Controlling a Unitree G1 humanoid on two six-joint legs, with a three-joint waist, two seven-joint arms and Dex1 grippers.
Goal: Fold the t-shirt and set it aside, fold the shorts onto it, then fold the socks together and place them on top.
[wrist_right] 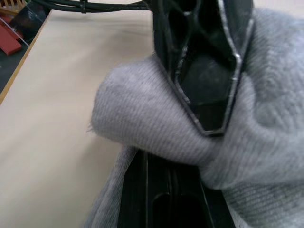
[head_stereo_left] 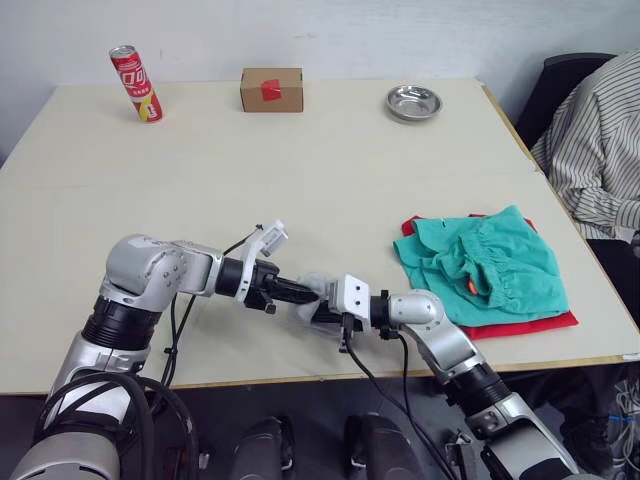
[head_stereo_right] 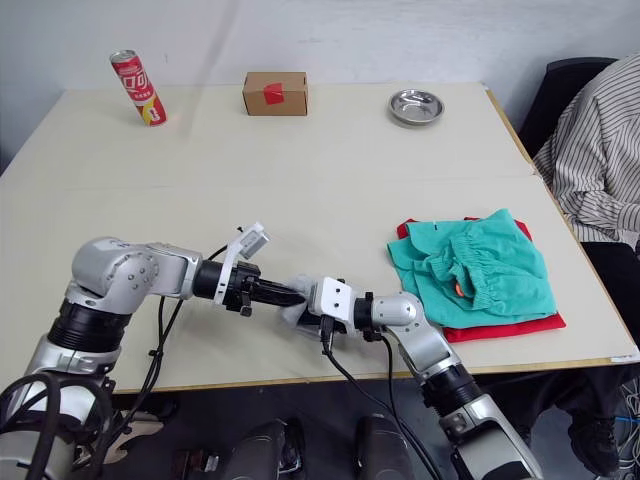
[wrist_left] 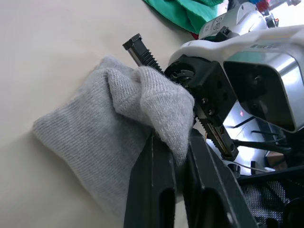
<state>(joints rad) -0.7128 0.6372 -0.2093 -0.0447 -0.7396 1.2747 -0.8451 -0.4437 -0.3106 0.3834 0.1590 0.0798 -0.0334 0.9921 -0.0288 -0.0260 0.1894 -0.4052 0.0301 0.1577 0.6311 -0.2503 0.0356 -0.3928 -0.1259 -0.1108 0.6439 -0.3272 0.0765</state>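
From the head views we see both grippers meeting at the table's near edge over the light grey fabric socks [head_stereo_left: 312,285], with the teal-green shorts [head_stereo_left: 487,265] lying on the red t-shirt [head_stereo_left: 520,324] to the right. The left wrist view shows our left gripper [wrist_left: 173,142] pinching sock fabric; the right wrist view shows our right gripper [wrist_right: 164,164] clamped on it too.

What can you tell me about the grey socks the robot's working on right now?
The socks are light grey ribbed knit, soft and bunched into one folded bundle, so the two cannot be told apart. They lie near the front edge of the table, left of the stacked teal shorts and red t-shirt. The left tool is shut on a fold of them; the right tool meets them from the opposite side, fingers pressed into the fabric.
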